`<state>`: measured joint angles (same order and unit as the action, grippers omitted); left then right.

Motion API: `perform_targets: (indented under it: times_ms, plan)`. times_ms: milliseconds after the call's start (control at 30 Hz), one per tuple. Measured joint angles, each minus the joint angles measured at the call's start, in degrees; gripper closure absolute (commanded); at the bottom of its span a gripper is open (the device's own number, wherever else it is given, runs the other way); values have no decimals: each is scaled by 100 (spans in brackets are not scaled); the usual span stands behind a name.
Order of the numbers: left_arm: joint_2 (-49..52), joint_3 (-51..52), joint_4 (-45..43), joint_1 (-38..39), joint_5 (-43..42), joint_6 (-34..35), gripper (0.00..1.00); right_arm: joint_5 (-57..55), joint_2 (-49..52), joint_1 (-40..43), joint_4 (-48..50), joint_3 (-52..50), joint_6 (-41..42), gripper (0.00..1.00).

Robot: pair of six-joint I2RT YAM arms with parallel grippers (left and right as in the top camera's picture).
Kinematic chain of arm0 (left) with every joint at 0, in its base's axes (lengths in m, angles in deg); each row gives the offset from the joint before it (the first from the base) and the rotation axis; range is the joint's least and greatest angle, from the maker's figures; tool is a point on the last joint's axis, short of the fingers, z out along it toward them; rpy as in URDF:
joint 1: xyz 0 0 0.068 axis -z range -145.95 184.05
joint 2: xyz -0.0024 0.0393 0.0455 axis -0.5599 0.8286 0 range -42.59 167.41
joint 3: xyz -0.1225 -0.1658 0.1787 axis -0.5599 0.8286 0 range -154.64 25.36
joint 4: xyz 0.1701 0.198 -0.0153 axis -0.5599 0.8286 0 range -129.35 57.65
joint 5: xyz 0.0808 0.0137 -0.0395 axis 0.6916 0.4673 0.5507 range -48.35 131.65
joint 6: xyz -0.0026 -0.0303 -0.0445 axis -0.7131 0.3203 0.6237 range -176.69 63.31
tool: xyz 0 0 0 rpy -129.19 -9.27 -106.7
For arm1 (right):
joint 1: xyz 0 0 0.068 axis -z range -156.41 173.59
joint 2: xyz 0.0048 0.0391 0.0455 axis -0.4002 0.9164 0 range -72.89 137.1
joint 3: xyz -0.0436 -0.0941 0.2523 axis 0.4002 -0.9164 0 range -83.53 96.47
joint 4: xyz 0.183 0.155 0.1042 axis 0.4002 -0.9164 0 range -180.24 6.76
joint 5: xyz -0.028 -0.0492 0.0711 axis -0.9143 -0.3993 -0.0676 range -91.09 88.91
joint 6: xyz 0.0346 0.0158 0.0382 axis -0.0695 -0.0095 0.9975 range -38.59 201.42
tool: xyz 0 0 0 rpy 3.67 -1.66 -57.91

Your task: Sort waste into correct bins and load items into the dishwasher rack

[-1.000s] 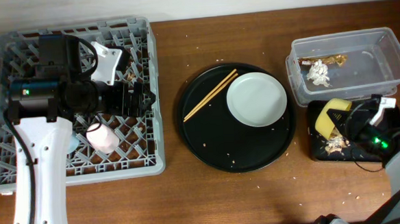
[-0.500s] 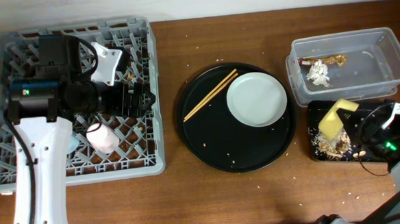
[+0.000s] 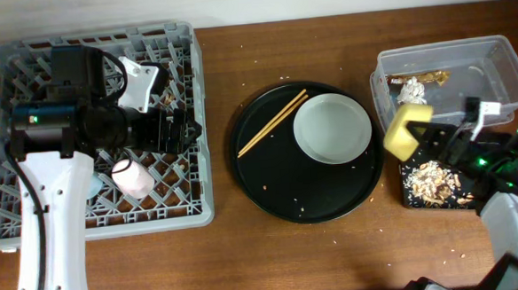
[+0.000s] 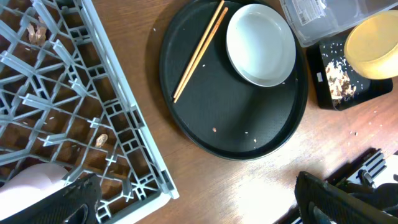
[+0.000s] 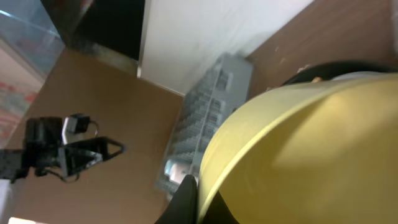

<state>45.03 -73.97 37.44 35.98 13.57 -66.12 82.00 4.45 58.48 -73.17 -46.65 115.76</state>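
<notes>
The yellow bowl (image 3: 405, 130) is smooth, round plastic with a thin rim. The right gripper (image 3: 430, 138) has its black fingers closed on this rim and holds the bowl tilted on its side in the air; in the right wrist view one dark finger (image 5: 186, 198) presses against the bowl's edge.

Just below this gripper lies the shallow black rectangular tray (image 3: 419, 199), with brownish shredded scraps (image 3: 431, 179) spread in it. Just behind the gripper stands the clear plastic tub (image 3: 495, 70), which contains a crumpled white tissue (image 3: 410, 93) and a thin brown wrapper (image 3: 424, 78).

To the gripper's left is a large round black tray (image 3: 270, 189). On it rest a glossy white round plate (image 3: 332, 129) and two thin wooden chopsticks (image 3: 272, 123), lying side by side.

The left gripper (image 4: 198, 186) is spread wide and grips nothing. It hangs above the near right edge of the grey lattice dishwasher rack (image 3: 32, 219). The small pink cup (image 3: 132, 178) lies on its side in the rack, just beside this arm.
</notes>
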Motion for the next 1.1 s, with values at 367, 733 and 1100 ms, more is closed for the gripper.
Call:
perform_targets:
  times_ms: [367,733,1100]
  plan:
    - [2,0,-92,0,-87,0,1,-7499,876,-7364,-4367,1733,-2732,88]
    - [527,7,-1486,1493,848,0,9,-8144,-247,-5462,-5945,3294,-1685,48]
    - [3893,22,-4103,2533,2020,-269,56,-7632,-201,-3991,-7010,3335,-1467,49]
